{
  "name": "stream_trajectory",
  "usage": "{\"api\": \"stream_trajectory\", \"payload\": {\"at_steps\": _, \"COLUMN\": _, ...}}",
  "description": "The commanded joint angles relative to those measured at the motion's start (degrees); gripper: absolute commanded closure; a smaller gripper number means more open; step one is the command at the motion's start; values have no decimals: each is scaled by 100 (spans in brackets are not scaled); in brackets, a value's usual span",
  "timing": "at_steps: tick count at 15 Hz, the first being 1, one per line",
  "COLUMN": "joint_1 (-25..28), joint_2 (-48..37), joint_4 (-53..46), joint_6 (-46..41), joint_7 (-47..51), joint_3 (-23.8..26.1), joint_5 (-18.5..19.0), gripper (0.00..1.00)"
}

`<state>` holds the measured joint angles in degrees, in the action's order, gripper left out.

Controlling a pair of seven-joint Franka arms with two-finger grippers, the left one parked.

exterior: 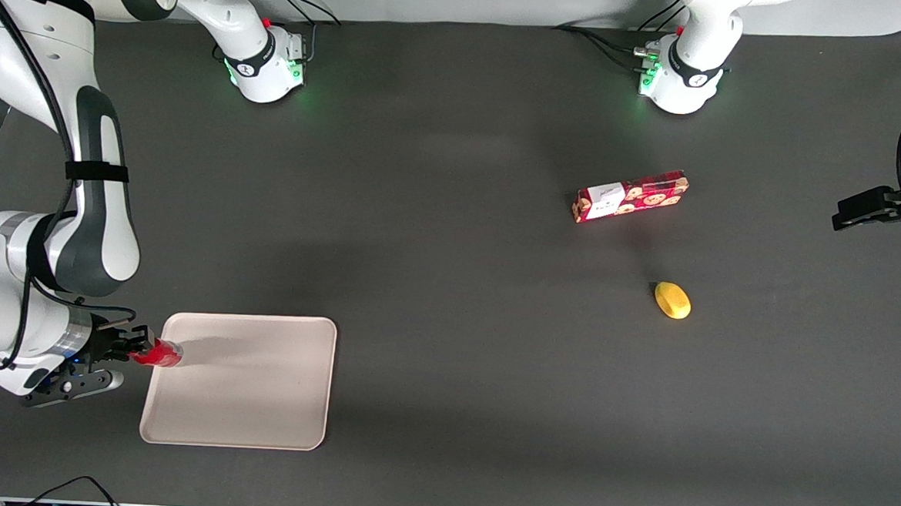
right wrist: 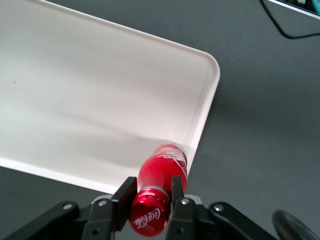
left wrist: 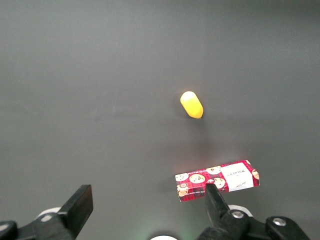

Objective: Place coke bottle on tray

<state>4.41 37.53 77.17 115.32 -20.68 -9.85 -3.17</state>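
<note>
Red-capped coke bottle [right wrist: 161, 185], one only, sits pinched at the neck between the two black fingers [right wrist: 178, 200] of the gripper [exterior: 131, 349], which is clamped on it w/ the cap facing the wrist cam. Bottle's roughly upright, base end hanging just above the tray's rim [right wrist: 202, 122] at the edge toward the working arm's end of the table; whether the base touches the tray can't be told. Body looks glossy red, label script in white, cap shiny.

One tray [exterior: 258, 397]: flat, pale beige, matte, rectangular w/ rounded corners and a low lip, lying on the dark grey cloth-like table [exterior: 447, 322].

Well apart, toward the parked arm's end: one long red cookie box [exterior: 629, 196], printed w/ biscuits and a white patch, and one smooth yellow oval lump [exterior: 672, 300], nearer the front cam than the box. The two don't touch.
</note>
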Motion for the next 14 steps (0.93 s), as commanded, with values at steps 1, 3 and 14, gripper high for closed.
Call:
{"api": "stream_trajectory", "payload": {"at_steps": 1, "joint_1": 59, "joint_2": -273, "joint_4": 246, "joint_6": 113, "joint_7": -199, "joint_3": -44, "joint_5": -351, "gripper": 98}}
{"api": "stream_trajectory", "payload": {"at_steps": 3, "joint_1": 42, "joint_2": -229, "joint_4": 255, "joint_6": 200, "joint_7": -208, "joint_3": -44, "joint_5": -473, "gripper": 95}}
{"api": "stream_trajectory", "payload": {"at_steps": 14, "joint_1": 174, "joint_2": -658, "joint_4": 466, "joint_6": 37, "joint_7": 89, "joint_3": -44, "joint_5": -422, "gripper": 0}}
